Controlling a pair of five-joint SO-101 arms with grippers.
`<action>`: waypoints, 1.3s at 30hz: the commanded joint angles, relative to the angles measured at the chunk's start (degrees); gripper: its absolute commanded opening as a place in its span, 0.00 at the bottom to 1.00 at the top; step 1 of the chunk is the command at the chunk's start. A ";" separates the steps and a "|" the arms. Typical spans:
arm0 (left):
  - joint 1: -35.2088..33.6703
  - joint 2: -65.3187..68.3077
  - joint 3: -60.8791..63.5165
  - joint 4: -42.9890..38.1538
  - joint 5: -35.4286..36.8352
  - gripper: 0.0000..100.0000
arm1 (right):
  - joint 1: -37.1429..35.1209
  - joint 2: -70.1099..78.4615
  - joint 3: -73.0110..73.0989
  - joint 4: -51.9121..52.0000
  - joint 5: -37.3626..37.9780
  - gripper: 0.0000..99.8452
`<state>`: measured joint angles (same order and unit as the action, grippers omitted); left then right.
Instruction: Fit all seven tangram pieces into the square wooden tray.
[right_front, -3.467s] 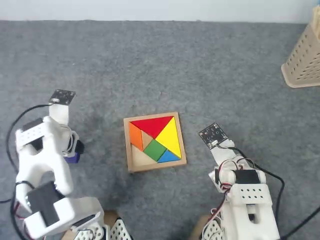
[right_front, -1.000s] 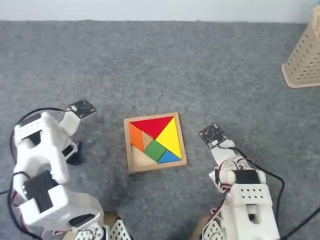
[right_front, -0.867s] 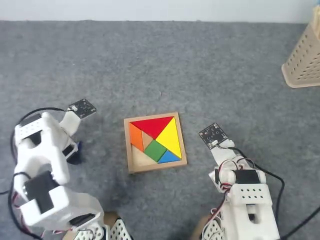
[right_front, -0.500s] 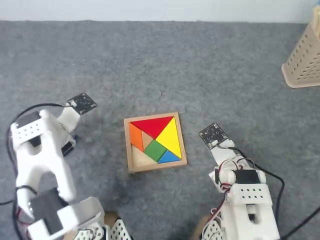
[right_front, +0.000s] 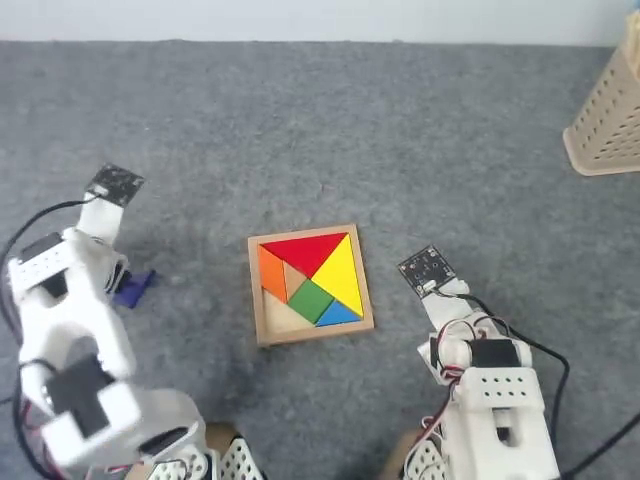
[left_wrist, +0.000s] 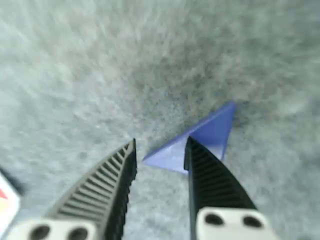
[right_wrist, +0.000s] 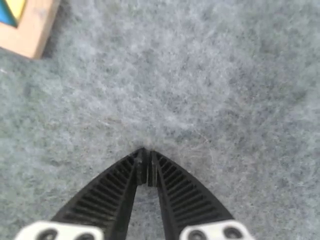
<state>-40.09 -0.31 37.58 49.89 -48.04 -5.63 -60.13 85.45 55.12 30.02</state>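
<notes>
In the middle of the table sits the tray (right_front: 278, 318), partly filled: a red piece (right_front: 305, 250), a yellow piece (right_front: 343, 275), an orange piece (right_front: 270, 272), a green square (right_front: 311, 298) and a blue piece (right_front: 338, 313) lie flat inside. The tray's near-left corner is bare wood, and I cannot tell whether the pale wedge between orange and green is a piece or bare floor. So most of the task looks done. At least the loose triangle (right_front: 133, 287) remains, lying flat on the table well apart from the tray, toward the left edge. The left gripper (left_wrist: 161, 145) hangs over it with its jaws spread and empty, one finger crossing the triangle's edge; it must still be gripped, carried over and seated. The right gripper (right_wrist: 147, 155) is pinched closed on nothing, low over the table just off the tray's near-right corner. Compared with 3.5 s ago, the left arm (right_front: 70, 290) swung toward the tray and then back out to the left, so the triangle now lies more exposed and seemingly a little farther from the near edge. The tray's contents and the right arm are unchanged.
</notes>
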 joint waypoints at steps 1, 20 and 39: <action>-0.62 5.63 -5.23 -1.49 2.11 0.15 | 0.84 -1.36 -0.26 -0.92 0.88 0.01; 4.31 -16.00 10.24 14.86 -5.80 0.11 | 0.66 -1.36 -0.26 -0.92 0.97 0.01; 11.25 -34.29 26.07 13.54 -5.54 0.17 | 0.75 -1.36 -0.26 -0.75 0.88 0.01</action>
<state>-28.48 -36.44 63.52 64.84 -51.03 -5.54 -60.13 85.45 55.12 30.02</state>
